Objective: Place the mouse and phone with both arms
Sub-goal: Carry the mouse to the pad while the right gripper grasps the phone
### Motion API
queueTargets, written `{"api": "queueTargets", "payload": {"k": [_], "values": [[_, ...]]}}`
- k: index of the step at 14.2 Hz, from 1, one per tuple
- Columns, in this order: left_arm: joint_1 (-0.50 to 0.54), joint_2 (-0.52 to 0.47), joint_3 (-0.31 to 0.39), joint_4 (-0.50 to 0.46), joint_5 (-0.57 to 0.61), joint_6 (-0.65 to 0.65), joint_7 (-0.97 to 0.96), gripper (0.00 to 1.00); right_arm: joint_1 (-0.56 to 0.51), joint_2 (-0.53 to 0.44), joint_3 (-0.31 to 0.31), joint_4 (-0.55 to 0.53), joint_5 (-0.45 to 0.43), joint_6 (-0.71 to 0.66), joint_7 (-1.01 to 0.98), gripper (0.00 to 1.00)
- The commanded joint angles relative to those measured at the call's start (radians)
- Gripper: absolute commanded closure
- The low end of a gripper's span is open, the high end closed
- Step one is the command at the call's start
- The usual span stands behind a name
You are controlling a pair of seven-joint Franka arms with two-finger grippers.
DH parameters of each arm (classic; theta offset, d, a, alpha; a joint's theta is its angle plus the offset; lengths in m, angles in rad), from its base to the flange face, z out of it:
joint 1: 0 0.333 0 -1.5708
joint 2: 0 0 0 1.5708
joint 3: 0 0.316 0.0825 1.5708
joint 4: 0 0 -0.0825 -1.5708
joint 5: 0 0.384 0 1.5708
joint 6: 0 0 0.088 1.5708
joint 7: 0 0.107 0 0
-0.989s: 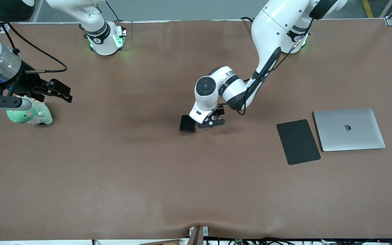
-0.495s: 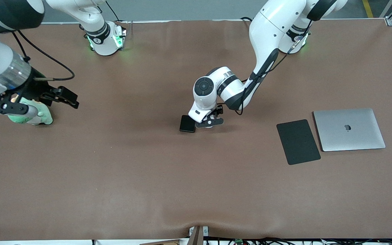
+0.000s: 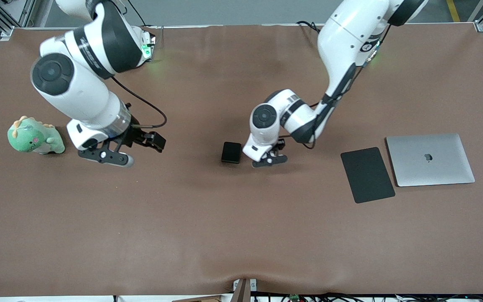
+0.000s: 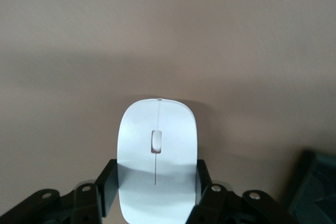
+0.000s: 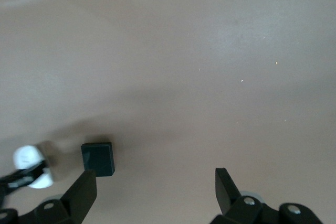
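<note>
Left pincer [image 4: 156,195] grips the white mouse [image 4: 156,156] at its sides, low over the desk [image 3: 241,235] just beside the black phone [image 3: 231,152]; right pincer [image 5: 155,190] hangs released, approaching the phone.

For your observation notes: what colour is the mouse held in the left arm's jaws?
White, with a thin grey middle line; the mouse shows best in the left wrist view.
</note>
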Motion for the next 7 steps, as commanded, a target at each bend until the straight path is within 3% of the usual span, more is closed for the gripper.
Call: {"api": "queueTargets", "payload": {"k": [1, 7], "values": [[0.116, -0.12, -0.009, -0.022, 0.019, -0.094, 0.124, 0.94, 0.009, 0.046, -0.006, 0.015, 0.001, 0.031, 0.008, 0.0], [0.369, -0.184, -0.011, -0.045, 0.021, -0.153, 0.403, 0.93, 0.091, 0.196, -0.002, 0.044, 0.01, 0.127, -0.035, 0.0]]}}
